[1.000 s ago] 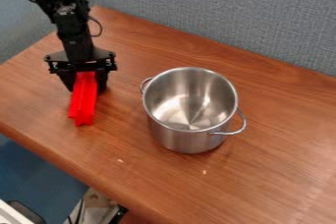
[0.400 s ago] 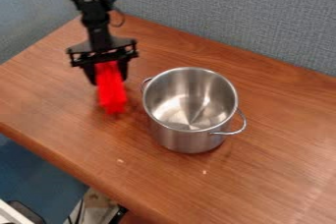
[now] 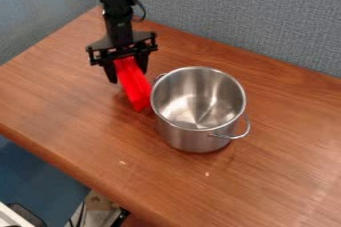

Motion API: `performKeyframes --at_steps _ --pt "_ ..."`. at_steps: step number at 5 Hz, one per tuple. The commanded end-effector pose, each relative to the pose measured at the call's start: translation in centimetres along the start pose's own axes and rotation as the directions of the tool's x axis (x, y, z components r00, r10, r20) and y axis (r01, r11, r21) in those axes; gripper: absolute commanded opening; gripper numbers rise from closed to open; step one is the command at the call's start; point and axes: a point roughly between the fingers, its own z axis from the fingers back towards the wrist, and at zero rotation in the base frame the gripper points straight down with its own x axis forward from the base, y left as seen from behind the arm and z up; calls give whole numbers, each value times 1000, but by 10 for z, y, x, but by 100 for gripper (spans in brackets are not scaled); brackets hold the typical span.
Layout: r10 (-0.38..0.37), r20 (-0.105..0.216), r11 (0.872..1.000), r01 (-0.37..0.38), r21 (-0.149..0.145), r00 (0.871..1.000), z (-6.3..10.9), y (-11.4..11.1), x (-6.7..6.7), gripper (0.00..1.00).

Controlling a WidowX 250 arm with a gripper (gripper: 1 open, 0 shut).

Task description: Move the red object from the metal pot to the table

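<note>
My gripper (image 3: 126,62) hangs from the dark arm at the upper left, shut on the top end of the red object (image 3: 134,85). This bright red bar hangs tilted below the jaws, its lower end close above the table (image 3: 54,102). It is just left of the metal pot (image 3: 200,108), almost touching the rim. The shiny pot stands upright near the middle of the table, one loop handle (image 3: 242,128) showing at its lower right. Nothing shows inside it.
A blue-grey wall rises behind the table. The table's front edge runs diagonally from the left side down to the bottom edge of the view, with floor and clutter below it.
The gripper has carried the red object from the table's left side rightward and farther back, ending right beside the pot. The pot has shifted slightly to the right.
</note>
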Motion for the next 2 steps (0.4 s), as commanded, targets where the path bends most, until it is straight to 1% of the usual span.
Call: performKeyframes --at_steps 1,2 --pt "55 91 998 -52 -28 994 15 -10 -3 0" --pt "86 95 996 -83 -33 992 11 6 0 0"
